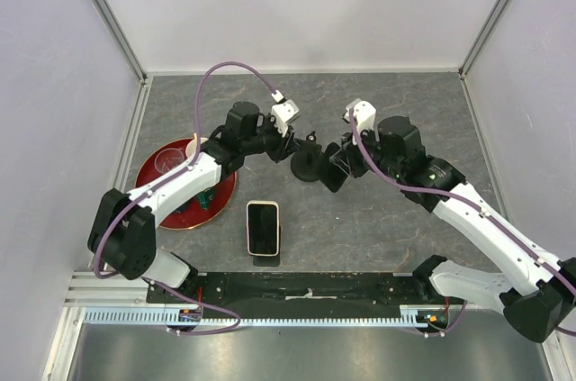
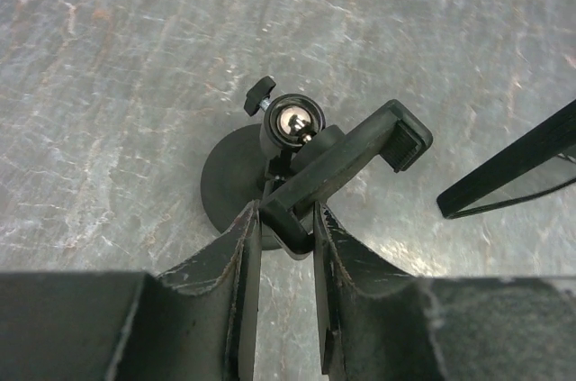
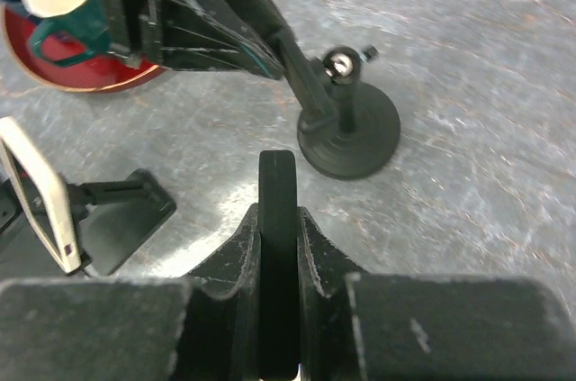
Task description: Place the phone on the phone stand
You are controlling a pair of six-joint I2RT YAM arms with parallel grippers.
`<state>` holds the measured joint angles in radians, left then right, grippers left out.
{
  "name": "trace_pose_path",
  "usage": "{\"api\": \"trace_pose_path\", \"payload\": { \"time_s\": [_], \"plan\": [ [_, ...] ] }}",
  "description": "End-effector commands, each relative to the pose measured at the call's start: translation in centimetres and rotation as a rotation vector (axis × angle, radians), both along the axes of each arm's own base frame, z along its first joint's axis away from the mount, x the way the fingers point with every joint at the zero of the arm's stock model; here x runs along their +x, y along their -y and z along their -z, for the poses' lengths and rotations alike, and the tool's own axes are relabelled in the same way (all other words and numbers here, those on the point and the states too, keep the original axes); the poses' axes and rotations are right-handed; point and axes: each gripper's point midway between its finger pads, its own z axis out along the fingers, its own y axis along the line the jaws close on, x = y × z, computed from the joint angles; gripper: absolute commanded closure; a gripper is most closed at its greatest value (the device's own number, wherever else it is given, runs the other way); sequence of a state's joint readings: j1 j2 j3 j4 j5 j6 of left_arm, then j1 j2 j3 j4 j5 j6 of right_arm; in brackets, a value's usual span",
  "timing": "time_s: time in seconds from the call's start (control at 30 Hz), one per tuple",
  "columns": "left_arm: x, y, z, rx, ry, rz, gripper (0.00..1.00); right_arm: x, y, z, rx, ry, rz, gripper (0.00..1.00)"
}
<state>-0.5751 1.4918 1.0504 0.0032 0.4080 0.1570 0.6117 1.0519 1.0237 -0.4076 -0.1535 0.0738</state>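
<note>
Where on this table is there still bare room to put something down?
Bare patches: the far strip behind both arms, and the near right between the phone and the right arm. Crowded: the red tray at left, and the middle around the stand.

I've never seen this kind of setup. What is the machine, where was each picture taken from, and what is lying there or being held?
These are two robot arms bolted to a grey table. One picture looks down from above. The other two come from cameras on the wrists.

On the table are a phone leaning on a small black prop, a round-based stand and a red plate of small items.

The left end effector is closed on the stand's bracket. The right end effector pinches a second, black phone.
</note>
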Motion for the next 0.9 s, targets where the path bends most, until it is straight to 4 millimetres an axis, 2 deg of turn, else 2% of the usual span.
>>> {"api": "trace_pose_path", "payload": {
  "time_s": [0.0,0.1,0.2,0.33,0.4,0.53,0.73,0.87],
  "plan": [
    [-3.5,0.3,-3.6,-0.059,0.13,0.213,0.98,-1.5,-4.0,-5.7,0.047,0.166,-0.216,1.0],
    [-4.9,0.4,-3.8,-0.069,0.146,0.286,0.98,-2.8,-5.7,-6.1,0.023,0.172,-0.308,1.0],
    [-5.3,0.7,-4.1,-0.079,0.154,0.318,0.98,-3.6,-6.8,-6.9,0.022,0.181,-0.367,1.0],
    [-6.4,1.3,-3.7,-0.1,0.136,0.398,0.98,-3.7,-7.6,-7.7,0.002,0.243,-0.435,1.0],
    [-6.4,1.5,-3.3,-0.098,0.13,0.414,0.98,-3.4,-7.8,-7.6,-0.041,0.291,-0.47,1.0],
    [-6.7,1.5,-2.0,-0.081,0.094,0.437,0.98,-4.2,-9.3,-6.9,-0.065,0.283,-0.625,1.0],
    [-7.2,2.0,-1.8,-0.1,0.089,0.488,0.98,-2.6,-10.3,-6.1,-0.006,0.245,-0.725,1.0],
    [-7.2,2.0,-1.6,-0.1,0.087,0.491,0.98,-1.5,-10.2,-5.4,-0.002,0.258,-0.752,1.0]
  ]
}}
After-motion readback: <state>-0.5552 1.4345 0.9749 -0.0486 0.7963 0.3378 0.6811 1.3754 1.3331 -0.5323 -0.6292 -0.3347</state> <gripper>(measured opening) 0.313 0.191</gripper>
